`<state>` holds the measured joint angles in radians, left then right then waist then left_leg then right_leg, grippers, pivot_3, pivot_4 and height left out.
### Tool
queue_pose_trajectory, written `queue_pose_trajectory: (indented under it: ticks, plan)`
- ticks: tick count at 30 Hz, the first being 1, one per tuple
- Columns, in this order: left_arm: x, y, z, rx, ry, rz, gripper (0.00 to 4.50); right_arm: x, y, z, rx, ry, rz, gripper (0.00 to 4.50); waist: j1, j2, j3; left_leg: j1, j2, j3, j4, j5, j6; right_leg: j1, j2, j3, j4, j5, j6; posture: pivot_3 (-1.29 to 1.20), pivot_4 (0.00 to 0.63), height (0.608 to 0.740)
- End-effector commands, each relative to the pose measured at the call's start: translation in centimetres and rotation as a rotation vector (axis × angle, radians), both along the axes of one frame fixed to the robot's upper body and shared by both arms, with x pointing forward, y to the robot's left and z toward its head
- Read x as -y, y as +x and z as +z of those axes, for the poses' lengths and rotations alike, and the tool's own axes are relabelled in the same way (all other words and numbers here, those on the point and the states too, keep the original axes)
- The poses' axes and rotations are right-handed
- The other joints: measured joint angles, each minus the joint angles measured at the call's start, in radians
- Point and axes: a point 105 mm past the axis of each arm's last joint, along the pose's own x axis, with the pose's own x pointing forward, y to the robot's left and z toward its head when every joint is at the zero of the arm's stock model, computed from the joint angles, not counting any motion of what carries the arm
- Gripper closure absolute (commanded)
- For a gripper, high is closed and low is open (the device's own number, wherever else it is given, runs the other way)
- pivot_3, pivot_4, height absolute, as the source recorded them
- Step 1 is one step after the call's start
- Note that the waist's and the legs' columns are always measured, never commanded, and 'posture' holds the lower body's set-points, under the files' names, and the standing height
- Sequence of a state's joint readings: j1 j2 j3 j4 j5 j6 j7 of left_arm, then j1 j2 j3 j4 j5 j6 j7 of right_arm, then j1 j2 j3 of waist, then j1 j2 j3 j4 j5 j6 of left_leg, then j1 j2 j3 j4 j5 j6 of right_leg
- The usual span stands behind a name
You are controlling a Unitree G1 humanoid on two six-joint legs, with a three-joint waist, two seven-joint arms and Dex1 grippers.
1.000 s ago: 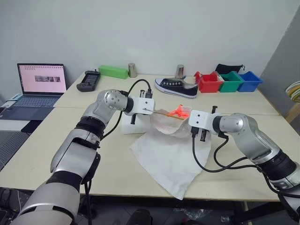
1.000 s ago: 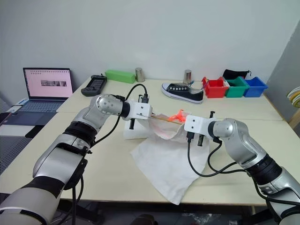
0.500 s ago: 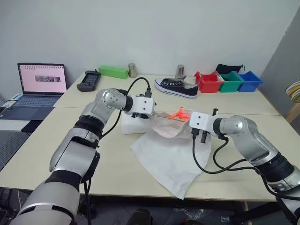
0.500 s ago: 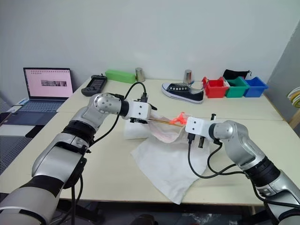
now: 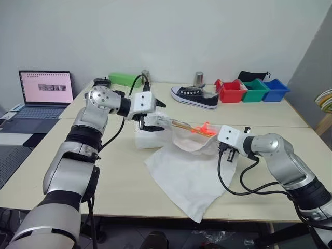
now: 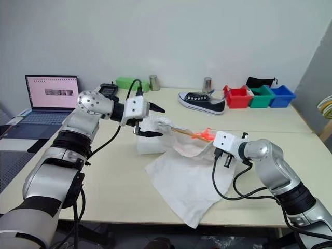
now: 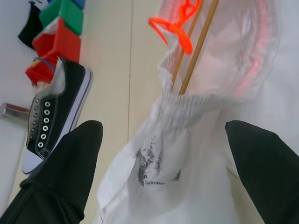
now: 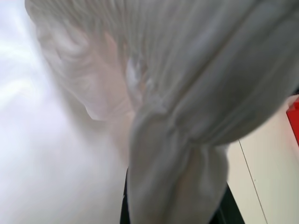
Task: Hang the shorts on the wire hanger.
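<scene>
The big white wrinkled cloth shorts are lying on the pale desk, waistband lifted by the right pincer pinching it; the thin gold wire hanger is poking inside. Threading looks underway; next, the spread, empty left pincer needs regripping. The left wrist view is showing the rods entering the waistband

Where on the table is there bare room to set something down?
Bare table lies left of the shorts, below the left arm, and at the far right behind the right pincer. It is crowded along the back: the sneaker and the bins.
</scene>
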<state>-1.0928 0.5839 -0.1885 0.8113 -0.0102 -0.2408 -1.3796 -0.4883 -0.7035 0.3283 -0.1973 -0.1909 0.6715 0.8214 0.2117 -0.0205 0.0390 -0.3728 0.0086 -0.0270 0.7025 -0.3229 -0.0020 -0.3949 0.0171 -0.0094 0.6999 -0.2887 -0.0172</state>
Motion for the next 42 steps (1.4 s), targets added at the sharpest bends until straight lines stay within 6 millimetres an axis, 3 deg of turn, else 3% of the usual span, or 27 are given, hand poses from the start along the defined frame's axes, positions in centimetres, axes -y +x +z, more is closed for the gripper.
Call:
queue_pose_trajectory:
  ticks: [1,6,11,17,28,33,42]
  plan:
    - [-1.2,0.0,5.8,0.040,-0.182,0.054,0.03,0.0,-0.1,1.0,0.025,0.088,-0.051,4.50,-0.003,0.000,0.000,0.000,0.000,0.000,0.000,0.000,0.000,0.000,0.000,0.000,0.000,0.000,0.000,0.30,0.000,0.740]
    - [-4.5,0.5,6.8,0.004,-0.322,0.202,0.03,-0.3,-0.7,0.8,-0.034,0.309,-0.197,4.50,-0.023,0.000,0.000,0.001,0.000,0.000,0.000,0.000,0.000,0.000,0.000,0.001,0.001,0.000,0.000,0.29,0.000,0.740]
    - [-3.7,-0.1,5.1,-0.042,-0.377,0.199,0.03,-0.3,-1.6,1.3,-0.068,0.514,-0.328,4.50,-0.025,0.000,0.000,0.006,0.001,0.000,-0.001,0.000,0.000,0.003,0.000,0.002,0.003,-0.001,-0.001,0.29,0.000,0.740]
    - [1.3,-1.3,3.5,-0.088,-0.453,0.096,0.03,1.5,-2.2,1.7,-0.033,0.690,-0.581,4.50,-0.020,0.000,0.000,0.007,0.003,-0.002,-0.001,0.000,0.000,0.006,-0.002,0.001,0.003,-0.001,-0.001,0.26,0.000,0.740]
    - [10.3,-4.7,2.8,-0.143,-0.544,-0.151,0.03,9.1,-4.5,3.3,0.150,0.836,-1.085,4.50,-0.063,0.003,-0.002,0.009,0.000,0.002,-0.002,0.000,0.000,0.005,-0.001,0.006,0.003,-0.001,-0.001,0.16,0.000,0.740]
    - [16.2,-6.4,3.8,-0.159,-0.641,-0.253,0.03,15.0,-7.7,3.4,0.291,0.798,-1.396,4.50,-0.083,0.005,-0.003,0.009,0.000,0.003,-0.003,0.000,0.000,0.005,-0.001,0.007,0.003,-0.002,-0.002,0.10,0.000,0.740]
    - [20.7,-7.2,5.6,-0.148,-0.725,-0.317,0.03,18.2,-10.6,4.2,0.374,0.766,-1.643,4.50,-0.166,0.017,-0.009,0.010,-0.001,0.008,-0.008,0.000,0.000,0.006,0.000,0.018,0.000,-0.004,0.000,0.05,0.000,0.740]
